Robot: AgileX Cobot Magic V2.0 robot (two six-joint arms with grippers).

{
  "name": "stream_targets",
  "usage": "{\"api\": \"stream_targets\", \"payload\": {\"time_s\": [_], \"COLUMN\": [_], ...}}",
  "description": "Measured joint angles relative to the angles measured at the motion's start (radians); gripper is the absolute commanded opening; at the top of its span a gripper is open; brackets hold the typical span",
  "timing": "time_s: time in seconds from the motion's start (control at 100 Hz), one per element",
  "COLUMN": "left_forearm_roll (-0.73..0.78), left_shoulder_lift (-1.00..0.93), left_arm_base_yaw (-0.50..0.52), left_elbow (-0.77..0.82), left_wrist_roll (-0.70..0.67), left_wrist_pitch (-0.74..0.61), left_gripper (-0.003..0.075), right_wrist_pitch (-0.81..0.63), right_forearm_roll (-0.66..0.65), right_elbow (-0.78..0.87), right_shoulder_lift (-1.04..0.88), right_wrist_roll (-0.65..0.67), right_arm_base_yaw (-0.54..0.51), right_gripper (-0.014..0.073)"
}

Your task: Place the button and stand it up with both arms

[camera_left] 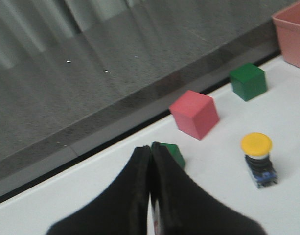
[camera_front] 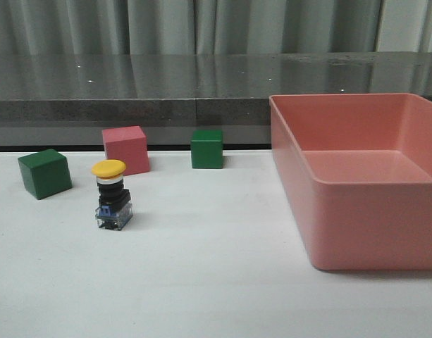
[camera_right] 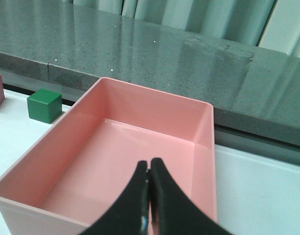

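Standing upright on the white desk [camera_front: 216,282], the button [camera_front: 111,195] rests on its clear-blue base with the yellow cap uppermost, in front of the pink cube [camera_front: 126,149] and apart from all other objects. Left pincer [camera_left: 150,161]: fingers pressed together, holding nothing, raised above the desk with a green cube partly hidden behind its tips. Right pincer [camera_right: 149,172]: likewise pressed together and empty, raised in front of the pink bin [camera_right: 198,147]. Judged from this arrangement, the standing appears accomplished; the step in hand is best done by keeping both pincers well clear of the button, since any sideways brush against the wide cap could topple it. Count: one button; two green cubes [camera_front: 44,173] [camera_front: 206,148]; one pink cube; one pink bin; two pincers.
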Motion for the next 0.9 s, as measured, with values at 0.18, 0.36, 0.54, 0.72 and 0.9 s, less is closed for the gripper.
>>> {"api": "stream_targets", "payload": {"time_s": [0.18,0.36,0.54,0.72,0.9], "left_forearm_roll": [-0.054,-0.099,-0.115,-0.125,-0.129], "left_shoulder_lift": [-0.16,-0.337,-0.527,-0.605,-0.605], "left_arm_base_yaw": [0.155,0.241,0.255,0.26,0.26], "left_elbow": [0.186,0.374,0.393,0.393,0.393], "left_wrist_roll": [-0.004,-0.012,-0.018,-0.02,-0.02], "left_wrist_pitch": [-0.135,-0.178,-0.127,-0.054,-0.036], "left_gripper": [-0.0019,-0.0019,-0.0019,-0.0019,-0.0019], "right_wrist_pitch": [0.0,0.0,0.0,0.0,0.002], "right_forearm_roll": [0.0,0.0,0.0,0.0,0.0], "right_elbow": [0.0,0.0,0.0,0.0,0.0], "right_shoulder_lift": [0.0,0.0,-0.002,-0.001,-0.001], "right_wrist_roll": [0.0,0.0,0.0,0.0,0.0], "right_arm_base_yaw": [0.0,0.0,0.0,0.0,0.0], "right_gripper": [-0.006,-0.006,-0.006,-0.006,-0.006]}}
